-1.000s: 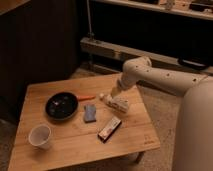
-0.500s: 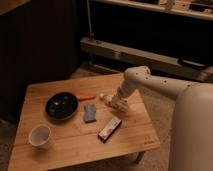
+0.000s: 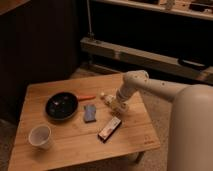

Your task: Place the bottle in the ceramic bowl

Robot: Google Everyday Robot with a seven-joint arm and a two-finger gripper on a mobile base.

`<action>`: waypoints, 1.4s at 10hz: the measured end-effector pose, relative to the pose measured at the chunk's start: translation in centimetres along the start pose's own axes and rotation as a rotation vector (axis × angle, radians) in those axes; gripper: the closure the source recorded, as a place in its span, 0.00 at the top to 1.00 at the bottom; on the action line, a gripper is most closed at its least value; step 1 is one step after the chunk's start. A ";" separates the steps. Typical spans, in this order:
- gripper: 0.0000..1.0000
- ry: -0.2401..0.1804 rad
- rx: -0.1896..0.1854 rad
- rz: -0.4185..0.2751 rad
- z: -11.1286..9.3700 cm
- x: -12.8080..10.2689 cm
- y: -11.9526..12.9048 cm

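Note:
The black round ceramic bowl (image 3: 61,106) sits on the left half of the wooden table (image 3: 75,150). A small whitish bottle (image 3: 106,98) is at the table's middle, right of the bowl, low on the table top. My gripper (image 3: 115,104) is low over the table, right against the bottle's right side. The white arm reaches in from the right. The contact between gripper and bottle is hidden by the wrist.
A white cup (image 3: 40,136) stands at the front left. A blue-grey block (image 3: 90,113) lies just right of the bowl. A flat dark box (image 3: 109,129) lies in front of the gripper. A thin orange object (image 3: 86,97) lies behind the block. Dark shelving stands behind the table.
The arm has dropped lower and its elbow has come forward. The gripper has come down to the bottle in the table's middle. The other things have not moved.

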 end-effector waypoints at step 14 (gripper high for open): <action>0.00 -0.202 -0.186 -0.395 -4.2 -17.7 18.1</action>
